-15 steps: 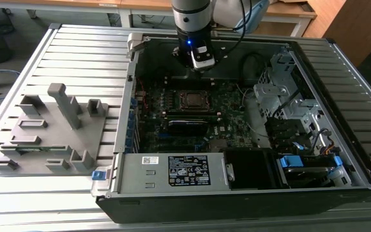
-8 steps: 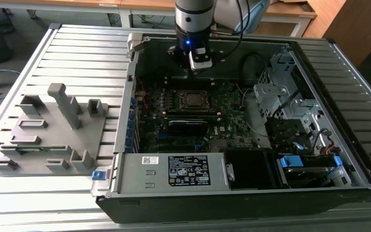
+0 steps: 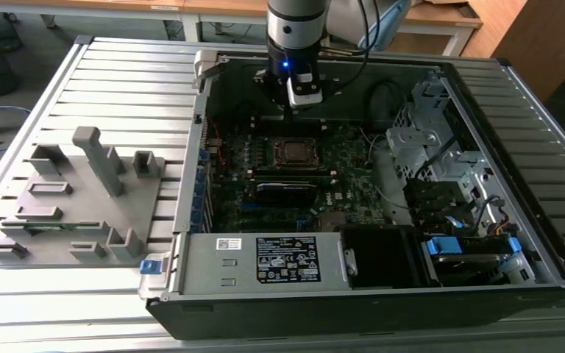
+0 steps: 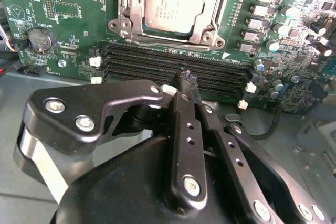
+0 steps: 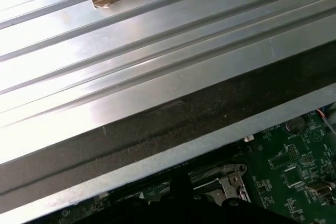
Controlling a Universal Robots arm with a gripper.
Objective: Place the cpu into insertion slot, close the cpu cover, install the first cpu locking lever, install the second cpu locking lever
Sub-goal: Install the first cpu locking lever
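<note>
One computer case (image 3: 381, 294) is counted on the slatted bench (image 3: 126, 81), with one green motherboard (image 3: 263, 198) seen inside it. One cpu (image 4: 173, 1) is counted, seated in one insertion slot (image 4: 128, 24). Four long black memory slots (image 4: 157, 64) are tallied beside it, and one round coin battery (image 4: 41, 38). One grey fixture tray (image 3: 71, 202) is noted, and one arm (image 3: 297, 29).
</note>
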